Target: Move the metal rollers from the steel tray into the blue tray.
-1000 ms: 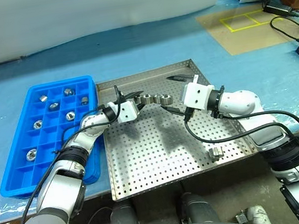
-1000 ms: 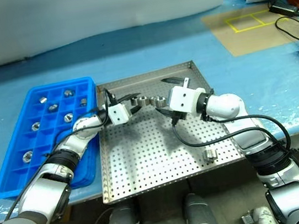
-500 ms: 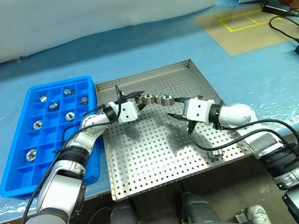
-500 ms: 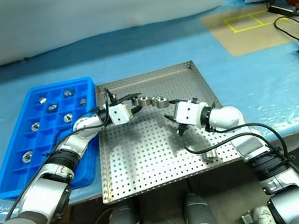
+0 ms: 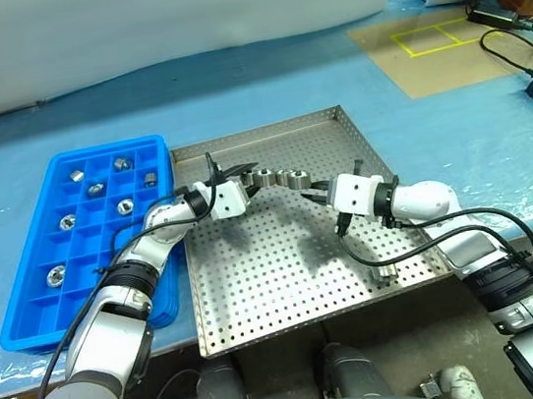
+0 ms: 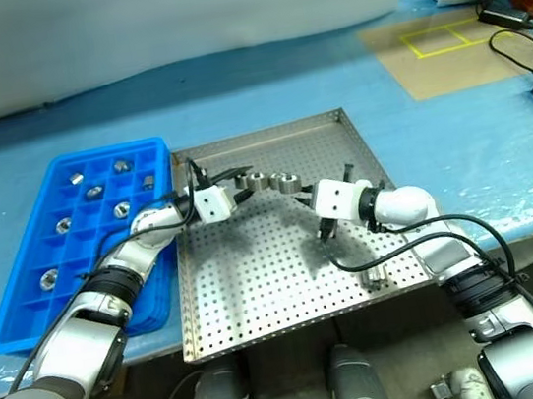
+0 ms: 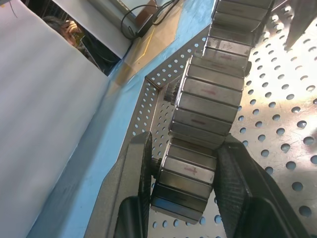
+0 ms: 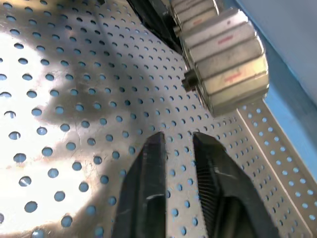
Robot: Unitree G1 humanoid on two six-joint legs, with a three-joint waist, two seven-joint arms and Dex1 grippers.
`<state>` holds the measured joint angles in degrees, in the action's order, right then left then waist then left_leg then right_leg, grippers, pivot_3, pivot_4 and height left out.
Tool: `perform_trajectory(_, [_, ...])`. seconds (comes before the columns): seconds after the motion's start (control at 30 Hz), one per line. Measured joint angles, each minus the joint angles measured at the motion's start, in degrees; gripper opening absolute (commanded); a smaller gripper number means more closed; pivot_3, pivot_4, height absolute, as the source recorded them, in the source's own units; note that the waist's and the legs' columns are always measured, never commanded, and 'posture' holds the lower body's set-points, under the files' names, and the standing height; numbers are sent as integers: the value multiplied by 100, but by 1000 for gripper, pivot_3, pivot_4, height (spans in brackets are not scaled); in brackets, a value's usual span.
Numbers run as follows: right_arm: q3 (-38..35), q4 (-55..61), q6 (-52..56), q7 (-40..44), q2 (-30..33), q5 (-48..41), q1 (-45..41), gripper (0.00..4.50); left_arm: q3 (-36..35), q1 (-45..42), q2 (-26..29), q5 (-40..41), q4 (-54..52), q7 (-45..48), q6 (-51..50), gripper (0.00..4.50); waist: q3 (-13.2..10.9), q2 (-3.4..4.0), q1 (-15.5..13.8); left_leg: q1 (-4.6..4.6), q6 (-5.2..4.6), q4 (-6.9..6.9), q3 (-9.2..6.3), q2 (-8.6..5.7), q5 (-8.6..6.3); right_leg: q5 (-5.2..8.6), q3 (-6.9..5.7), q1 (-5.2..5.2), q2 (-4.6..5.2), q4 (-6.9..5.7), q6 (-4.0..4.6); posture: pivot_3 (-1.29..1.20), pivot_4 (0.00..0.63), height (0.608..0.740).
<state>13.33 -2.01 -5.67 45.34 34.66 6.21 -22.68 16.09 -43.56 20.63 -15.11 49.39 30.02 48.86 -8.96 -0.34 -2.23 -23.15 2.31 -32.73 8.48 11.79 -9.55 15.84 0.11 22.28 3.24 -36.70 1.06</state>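
Note:
A row of several metal rollers (image 5: 278,176), joined end to end, is held in the air above the steel tray (image 5: 266,128). My left gripper (image 5: 242,177) is shut on the row's left end, and its fingers (image 7: 136,168) clamp the nearest roller (image 7: 190,171). My right gripper (image 5: 318,192) hovers well above the perforated floor just short of the row's right end roller (image 8: 225,64). Its fingers (image 8: 153,153) are drawn shut to a narrow slit with nothing between them. Several single rollers (image 5: 96,189) sit in compartments of the blue tray (image 5: 31,292), left of the steel tray.
One loose roller (image 5: 386,273) lies near the steel tray's front right corner, under the right forearm. Black cables (image 5: 524,54) and a taped brown board (image 5: 434,47) lie at the far right on the blue-covered table.
My right gripper has dropped a little near the row's right end, and its fingers went from wide open to nearly together. The left gripper and the roller row have not moved.

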Motion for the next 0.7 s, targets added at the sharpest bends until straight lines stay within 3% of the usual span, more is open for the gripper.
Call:
perform_trajectory(0.07, [5, 22, 96, 12, 63, 70, 0, 2183, 0, 0, -1, 0, 0, 0, 5, 1383, 0, 0, -2, -1, 0, 0, 0, -1, 0, 0, 0, 0, 1, 0, 0, -186, 150, 740])
perform_trajectory(0.33, [7, 198, 227, 36, 78, 106, 43, 2183, 4, 0, 3, -17, 4, 0, 13, 1383, 0, 0, 1, -1, 0, 0, 0, 0, 0, 0, 1, 0, 1, 0, 0, -187, 150, 740])
perform_trajectory(0.47, [-16, -10, -345, -427, 83, 417, -158, 2183, 6, 0, 4, -41, 6, 0, 15, 1383, 0, 0, 5, 0, 0, 0, 1, 0, 0, 0, 1, 1, 1, 0, 0, -184, 150, 740])
perform_trajectory(0.57, [-152, -204, -667, -628, 111, 495, -274, 2738, 7, 4, 4, -66, 6, 0, 17, 1383, 0, 0, -6, -2, 0, 0, 1, 0, 0, 0, 1, 0, 1, 1, 0, -183, 150, 740])
perform_trajectory(0.7, [-188, -495, -725, -666, 118, 539, -281, 4086, 7, 10, 16, -72, 6, 0, 17, 1383, 0, 0, 0, -2, -1, 0, 1, 0, -1, 0, 1, 1, 0, 2, 0, -183, 150, 740])
